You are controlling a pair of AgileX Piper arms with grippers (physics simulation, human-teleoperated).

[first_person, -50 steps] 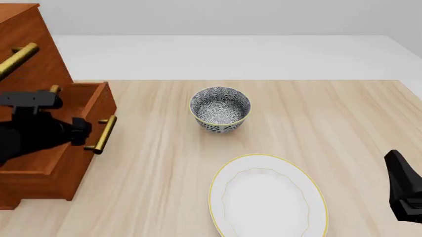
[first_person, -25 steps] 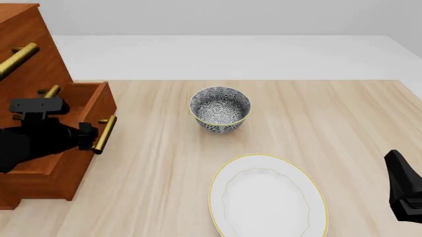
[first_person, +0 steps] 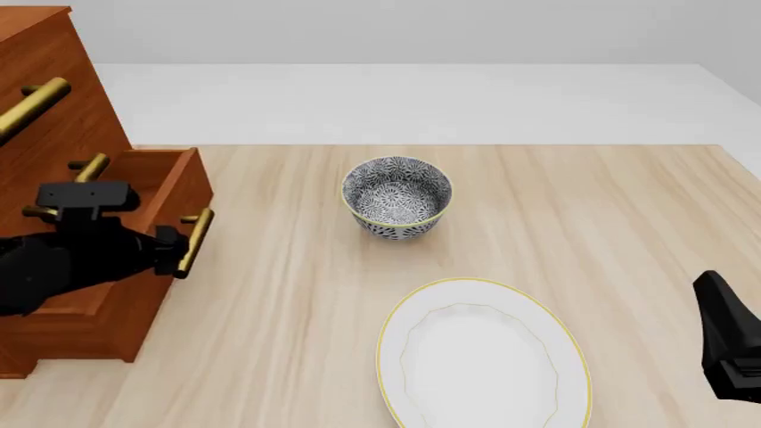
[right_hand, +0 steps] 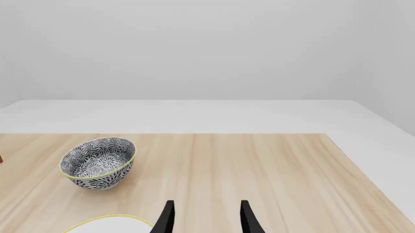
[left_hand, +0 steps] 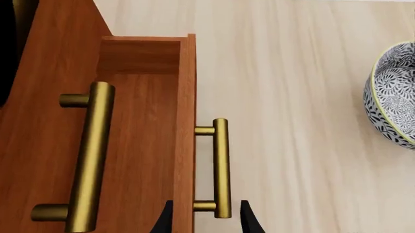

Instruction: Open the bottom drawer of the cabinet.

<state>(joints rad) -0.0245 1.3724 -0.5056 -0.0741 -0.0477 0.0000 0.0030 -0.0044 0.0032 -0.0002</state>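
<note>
The cabinet [first_person: 48, 80] stands at the table's left edge. Its bottom drawer [first_person: 157, 168] is pulled partly out, brass handle [first_person: 194, 241] facing the table's middle. My left gripper [first_person: 176, 245] hovers over the drawer's front edge. In the left wrist view the left gripper [left_hand: 206, 221] is open: one finger stands inside the drawer [left_hand: 143, 145] behind its front panel, the other outside the handle [left_hand: 222, 165], straddling the handle's near post with a gap. My right gripper [first_person: 728, 357] rests at the near right, open [right_hand: 206, 218], holding nothing.
A patterned bowl [first_person: 397, 196] sits mid-table, about a bowl's width right of the drawer. A white plate [first_person: 393, 330] with a yellow rim lies near the front edge. The middle drawer's brass handle [left_hand: 91, 155] juts out above the open drawer.
My left gripper has moved rightward across the drawer to its handle. The drawer front has slid out slightly to the right. The right arm has not moved.
</note>
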